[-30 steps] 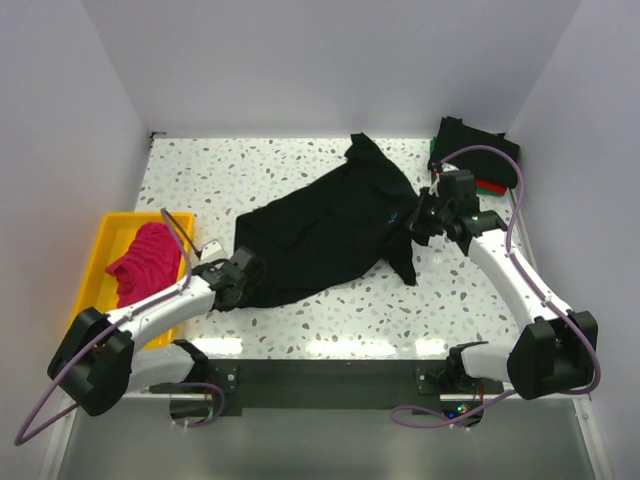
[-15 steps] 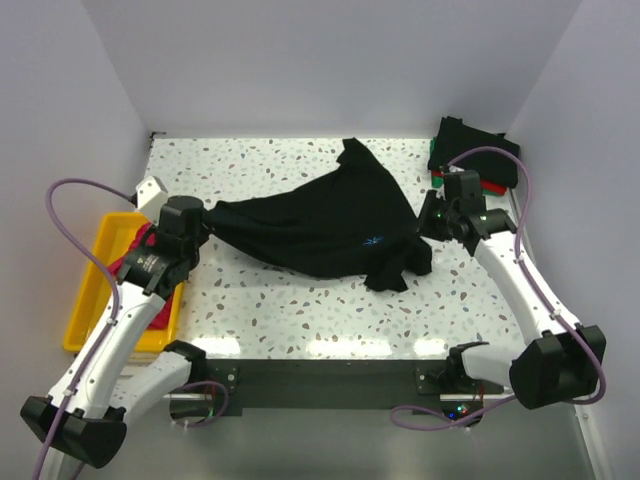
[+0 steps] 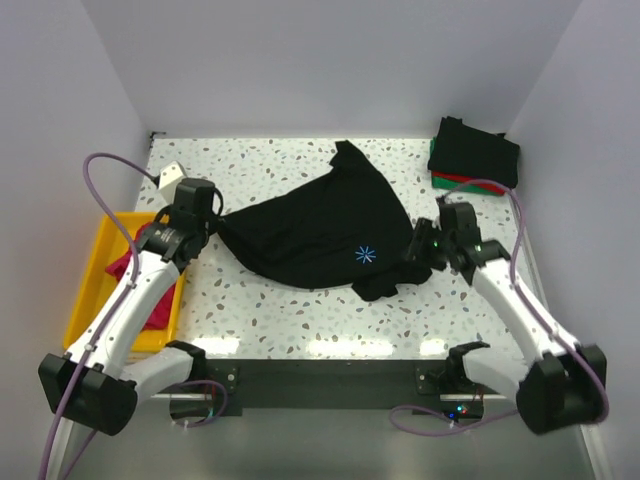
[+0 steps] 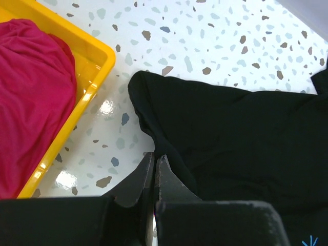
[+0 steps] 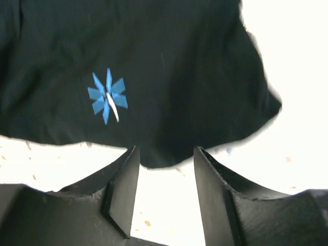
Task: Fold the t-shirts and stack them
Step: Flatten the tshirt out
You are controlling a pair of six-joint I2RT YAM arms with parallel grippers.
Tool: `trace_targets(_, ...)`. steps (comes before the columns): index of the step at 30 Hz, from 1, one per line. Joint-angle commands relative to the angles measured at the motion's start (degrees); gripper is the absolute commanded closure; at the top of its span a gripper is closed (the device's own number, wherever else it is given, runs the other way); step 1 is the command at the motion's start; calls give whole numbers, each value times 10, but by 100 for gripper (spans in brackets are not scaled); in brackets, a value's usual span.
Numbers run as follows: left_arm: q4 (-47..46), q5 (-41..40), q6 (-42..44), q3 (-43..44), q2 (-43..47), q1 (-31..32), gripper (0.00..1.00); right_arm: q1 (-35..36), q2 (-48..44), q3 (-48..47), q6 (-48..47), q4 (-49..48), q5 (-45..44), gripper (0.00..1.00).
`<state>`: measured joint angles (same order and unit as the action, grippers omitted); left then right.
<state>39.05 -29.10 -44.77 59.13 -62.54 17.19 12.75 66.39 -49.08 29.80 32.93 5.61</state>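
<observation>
step: likely spreading black shirt (image 3: 320, 232) flat | left end effector (image 4: 155, 160): pinching shirt's left corner | right end effector (image 5: 165, 152): half open at shirt's right edge | next: grab that edge

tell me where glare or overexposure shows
Right wrist: the white speckled table around the black cloth t-shirt is blown out. Left wrist: small glare spots on the table beside the yellow plastic tray. Top external: reflected light along the table's near edge.

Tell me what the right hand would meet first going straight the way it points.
Most likely the black t-shirt: its edge lies just ahead of the open right hand, though depth is unclear.
</observation>
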Motion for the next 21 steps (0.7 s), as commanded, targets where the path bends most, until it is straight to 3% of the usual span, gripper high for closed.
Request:
trace_targets(1, -43, 12, 23, 5, 17, -8, 100, 7, -128, 96, 57, -23, 5, 48)
trace_targets(4, -44, 22, 26, 4, 19, -11, 100, 9, -197, 166, 81, -43, -2, 35)
trace_targets(7, -47, 26, 29, 1, 20, -12, 100, 9, -203, 196, 93, -60, -15, 25)
trace_targets(21, -48, 33, 36, -1, 20, -16, 100, 8, 0, 227, 148, -287, -89, 25)
